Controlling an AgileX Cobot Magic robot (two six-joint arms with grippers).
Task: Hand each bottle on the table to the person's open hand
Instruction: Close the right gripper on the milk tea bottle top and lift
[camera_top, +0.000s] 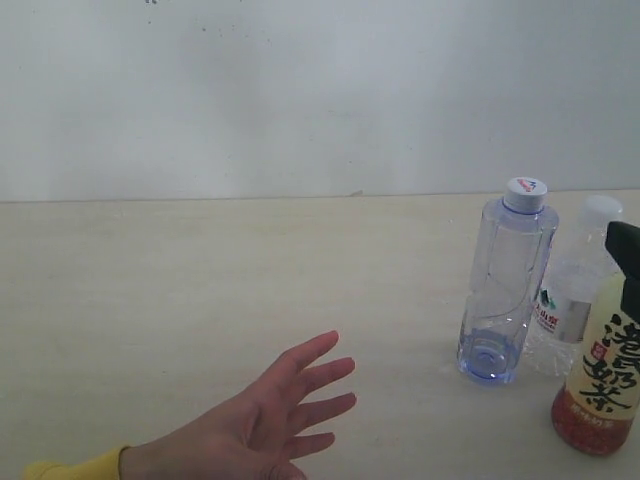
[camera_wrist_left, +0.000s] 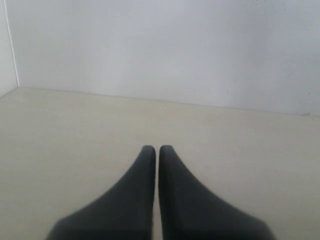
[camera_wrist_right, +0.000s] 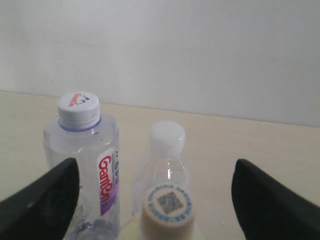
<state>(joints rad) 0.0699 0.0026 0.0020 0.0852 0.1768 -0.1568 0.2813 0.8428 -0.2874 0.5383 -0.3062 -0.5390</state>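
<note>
On the right part of the table (camera_top: 200, 300), standing upright in a close cluster:

- Bottles, 3 in all.
  - 1 tall bluish bottle (camera_top: 505, 290), white cap, leftmost of the group in the exterior view.
  - 1 short clear bottle (camera_top: 575, 300), white label, just beside the tall one. Whether the two touch cannot be told.
  - 1 tea bottle (camera_top: 600, 385), cream and red with black characters, nearest the camera, at the right edge.
- Open hand (camera_top: 270, 420), 1. Palm up, fingers spread, yellow cuff (camera_top: 70, 467) at the wrist. It is empty and lies well apart from the bottles, at the lower left of the exterior view.
- Right gripper (camera_wrist_right: 157, 200), 1. Jaws spread wide, holding nothing. In the right wrist view the tea bottle's cap sits between the two fingers, with the other two bottles beyond it.
- Left gripper (camera_wrist_left: 154, 150), 1. Jaws closed together on nothing, over bare table, with no bottle in its view.
- Wall (camera_top: 300, 90), 1, plain and pale, behind the table.

Step in hand, as judged: approach to the first pick-up. No bottle has been delivered, and the tea bottle looks like the target.

Next move, as judged: bring the open fingers down either side of the tea bottle's top and close firmly. Lift it clear without tipping its two neighbours, then carry it leftward to the waiting palm.
</note>
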